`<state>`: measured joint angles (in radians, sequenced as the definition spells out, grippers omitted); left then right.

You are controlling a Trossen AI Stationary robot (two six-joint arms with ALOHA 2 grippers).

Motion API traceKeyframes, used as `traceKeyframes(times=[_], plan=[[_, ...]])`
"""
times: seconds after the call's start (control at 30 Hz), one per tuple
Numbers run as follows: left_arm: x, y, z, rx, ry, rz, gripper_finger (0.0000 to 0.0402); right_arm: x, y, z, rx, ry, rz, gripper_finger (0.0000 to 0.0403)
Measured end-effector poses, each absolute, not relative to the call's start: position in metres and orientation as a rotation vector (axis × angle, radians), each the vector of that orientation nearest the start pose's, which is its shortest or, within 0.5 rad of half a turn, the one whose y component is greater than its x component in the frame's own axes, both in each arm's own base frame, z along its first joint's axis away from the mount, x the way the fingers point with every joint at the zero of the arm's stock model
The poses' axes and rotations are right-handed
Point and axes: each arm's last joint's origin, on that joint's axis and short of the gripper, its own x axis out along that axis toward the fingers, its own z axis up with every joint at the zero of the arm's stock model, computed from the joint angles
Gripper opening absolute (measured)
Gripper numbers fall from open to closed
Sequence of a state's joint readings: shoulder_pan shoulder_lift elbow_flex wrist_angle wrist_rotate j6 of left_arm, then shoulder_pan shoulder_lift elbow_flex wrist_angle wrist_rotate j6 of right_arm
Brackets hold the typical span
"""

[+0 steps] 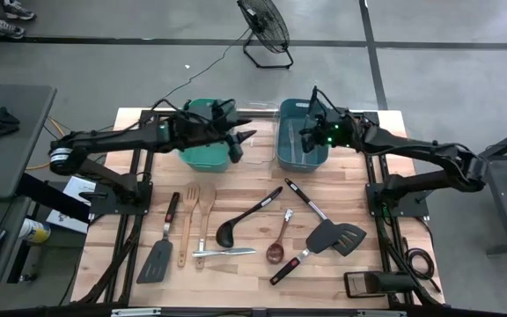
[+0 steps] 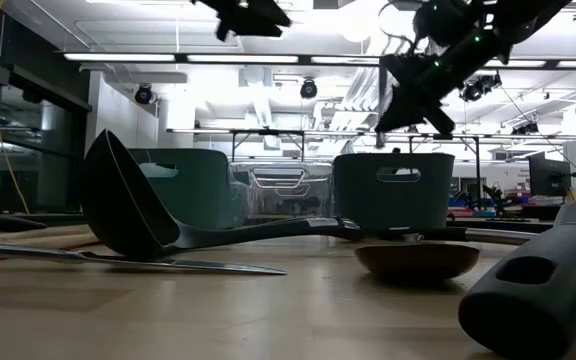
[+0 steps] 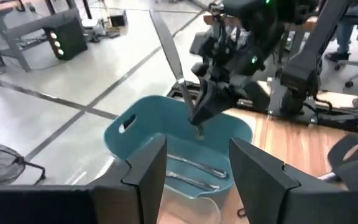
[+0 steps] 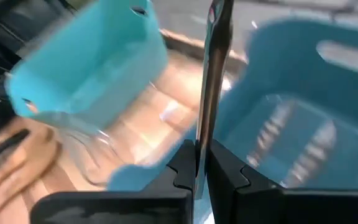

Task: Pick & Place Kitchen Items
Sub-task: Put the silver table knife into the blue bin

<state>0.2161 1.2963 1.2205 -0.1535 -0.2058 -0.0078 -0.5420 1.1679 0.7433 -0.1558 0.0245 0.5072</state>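
My right gripper (image 1: 310, 134) is over the blue bin (image 1: 302, 154), shut on a slim silver piece of cutlery (image 3: 174, 59). It also shows in the low view (image 2: 418, 100). Two more silver pieces (image 3: 194, 169) lie in the blue bin. My left gripper (image 1: 238, 138) hangs open and empty (image 3: 197, 168) between the green bin (image 1: 202, 150) and the blue bin. Black spatulas, a black ladle (image 1: 246, 218), wooden spoons (image 1: 205, 216) and a silver piece (image 1: 224, 253) lie flat on the table. My right gripper pinches the silver piece of cutlery between its two fingers, near its lower end (image 4: 201, 163). The long flat piece sticks out well beyond the fingertips (image 4: 215, 68). It is lifted clear, steeply tilted above the blue bin.
A clear bin (image 1: 258, 132) stands between the green and blue bins. A red-handled black spatula (image 1: 161, 251) lies at the left, and slotted black spatulas (image 1: 337, 236) lie at the right. A floor fan (image 1: 267, 31) stands beyond the table's far edge.
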Motion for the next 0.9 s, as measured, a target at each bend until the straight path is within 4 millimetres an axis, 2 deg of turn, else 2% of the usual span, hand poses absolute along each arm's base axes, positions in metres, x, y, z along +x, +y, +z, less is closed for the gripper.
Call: traceKeyframes(times=[0.23,0.43,0.9], plan=[[0.25,0.063,0.393,-0.005,0.247,0.482,0.0171,0.207,-0.134,0.229,0.788,0.542,-0.658,0.001],[0.232,0.06,0.404,-0.002,0.206,0.521,0.0171,0.21,-0.138,0.219,0.884,0.585,-0.588,0.001],[0.227,0.059,0.401,-0.043,0.246,0.531,0.0171,0.205,-0.143,0.21,1.014,0.637,-0.565,0.0013]])
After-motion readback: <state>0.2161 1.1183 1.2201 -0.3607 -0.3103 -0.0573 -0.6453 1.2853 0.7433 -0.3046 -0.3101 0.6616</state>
